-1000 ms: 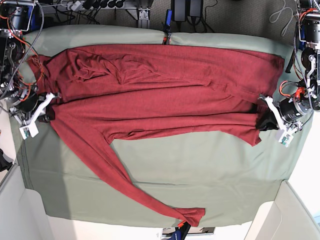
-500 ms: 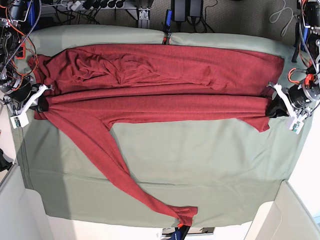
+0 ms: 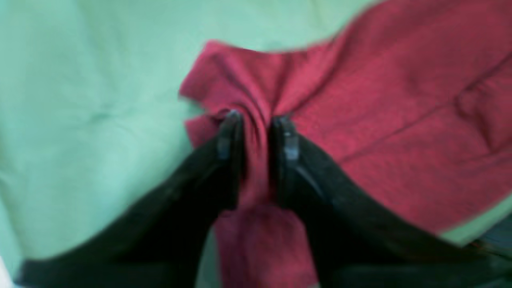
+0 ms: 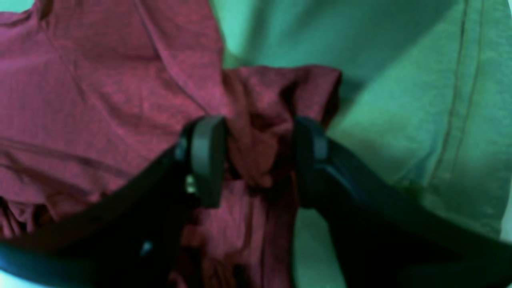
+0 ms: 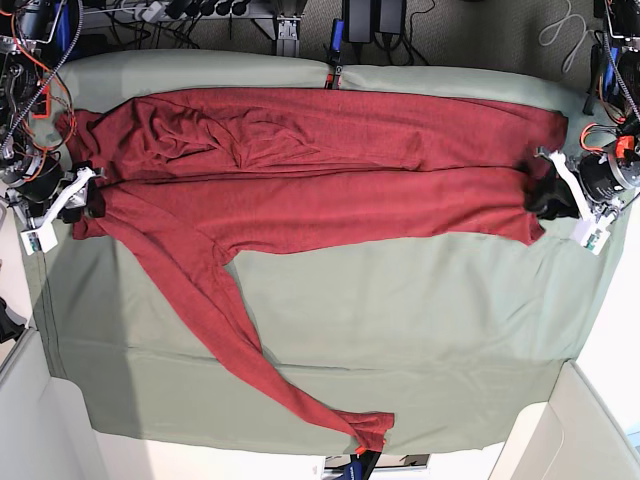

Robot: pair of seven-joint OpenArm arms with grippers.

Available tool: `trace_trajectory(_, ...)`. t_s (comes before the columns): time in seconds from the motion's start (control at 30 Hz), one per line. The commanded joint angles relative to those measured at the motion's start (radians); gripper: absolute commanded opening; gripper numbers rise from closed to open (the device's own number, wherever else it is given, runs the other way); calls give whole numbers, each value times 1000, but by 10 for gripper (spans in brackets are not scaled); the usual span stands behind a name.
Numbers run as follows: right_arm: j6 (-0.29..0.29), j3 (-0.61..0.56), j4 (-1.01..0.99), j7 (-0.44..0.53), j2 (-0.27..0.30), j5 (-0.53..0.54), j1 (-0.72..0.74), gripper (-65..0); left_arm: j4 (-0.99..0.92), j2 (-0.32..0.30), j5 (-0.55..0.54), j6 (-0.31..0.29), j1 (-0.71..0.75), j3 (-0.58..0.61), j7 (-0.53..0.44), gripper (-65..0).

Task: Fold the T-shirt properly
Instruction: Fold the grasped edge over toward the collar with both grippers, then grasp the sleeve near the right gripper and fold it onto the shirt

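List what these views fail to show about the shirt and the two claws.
- Left claw: the left wrist view is blurred, so how firmly it pinches the T-shirt is unclear.
- Right claw: bunched cloth fills the gap; grip unclear.
- Base view: both claws too small to judge.
- Underside layers of the fold: hidden by the top layer.
- Sleeve cuff: near the green cloth edge, details too small.

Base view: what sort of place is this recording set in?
Probably a robotics lab bench, not a home: a table draped in sage-green cloth, loose cables and power strips along its far edge, and exposed wiring on the arm mounts.
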Motion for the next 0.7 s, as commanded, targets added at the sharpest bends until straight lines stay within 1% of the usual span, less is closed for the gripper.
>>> trace_trajectory(0.0, -7, 9, 15, 24, 16, 12, 16, -372, 14, -23, -31, 1, -10, -12, -3, -465)
trace_trajectory(0.13, -11, 9, 15, 59, 16, 13, 19, -372, 14, -23, -72, 1, -11, -12, 6, -465)
trace_trajectory(0.27, -45, 10, 15, 100, 14, 13, 37, -372, 14, -23, -114, 1, -11, -12, 6, -465)
trace_trajectory(0.37, -62, 12, 15, 118, 2, 9, 90, -372, 14, -22, -127, 1, -11, -12, 6, -465)
trace_trajectory(0.47, -86, 15, 13, 121, -40, -28, 183, -372, 14, -19, -135, 1, -11, -12, 8, -465)
trace_trajectory(0.53, -87, 11, -6, 120, -77, -50, 249, -372, 14, -14, -138, 1, -11, -12, 15, -465)
trace_trajectory(0.6, -87, -4, -61, 125, -118, -80, 314, -371, 14, -9, -142, 1, -11, -12, 22, -465)
trace_trajectory(0.67, -95, -28, -141, 152, -162, -121, 379, -371, 14, -9, -147, 1, -11, -12, 26, -465)
